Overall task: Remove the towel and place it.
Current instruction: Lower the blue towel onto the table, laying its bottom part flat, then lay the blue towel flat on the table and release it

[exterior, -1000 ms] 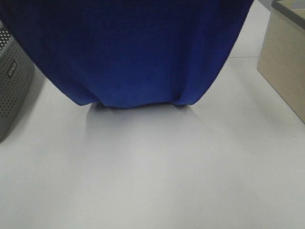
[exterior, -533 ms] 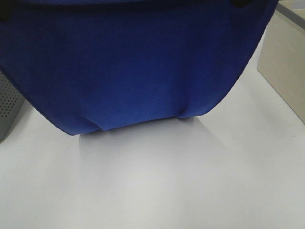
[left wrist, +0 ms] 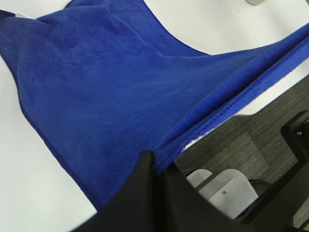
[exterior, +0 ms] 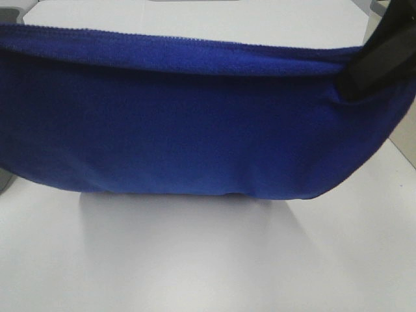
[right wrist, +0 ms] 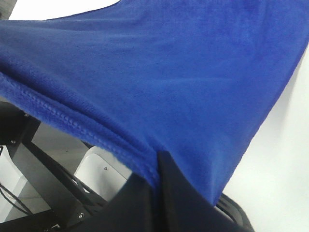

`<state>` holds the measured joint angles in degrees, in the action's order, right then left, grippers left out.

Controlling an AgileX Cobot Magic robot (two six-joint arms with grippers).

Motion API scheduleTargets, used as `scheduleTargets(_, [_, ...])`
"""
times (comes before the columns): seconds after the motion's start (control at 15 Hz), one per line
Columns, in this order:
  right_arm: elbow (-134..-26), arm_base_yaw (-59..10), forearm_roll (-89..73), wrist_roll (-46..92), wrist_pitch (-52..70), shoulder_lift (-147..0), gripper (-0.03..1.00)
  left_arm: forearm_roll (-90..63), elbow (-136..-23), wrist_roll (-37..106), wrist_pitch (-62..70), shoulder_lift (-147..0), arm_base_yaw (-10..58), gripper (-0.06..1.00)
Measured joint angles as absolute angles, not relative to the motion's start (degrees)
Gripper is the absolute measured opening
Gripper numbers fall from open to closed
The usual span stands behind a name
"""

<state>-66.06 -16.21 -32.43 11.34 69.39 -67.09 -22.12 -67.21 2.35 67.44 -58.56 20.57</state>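
Blue plush towel point(exterior: 195, 130) hangs stretched with its long axis running left to right just over the tabletop point(exterior: 208, 260), your left jaws and right jaws each pinching one end of its hemmed top edge, so neither arm is nearer and you'd lower both together.

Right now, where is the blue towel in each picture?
Exterior high: the towel stretches across the whole width, white table below.
Left wrist: it fans out, pinched by the left tool.
Right wrist: it fills most of the picture, pinched by the right tool.
Shared landmark: the stitched hem.
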Motion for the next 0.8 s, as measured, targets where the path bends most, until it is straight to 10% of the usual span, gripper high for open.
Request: scheduleTargets(0.8, [-45.5, -16.2, -35.6, 7.9, 68.9, -57.2, 0.02, -30.6, -48.5, 1.9, 67.3, -55.7, 20.6, 0.00])
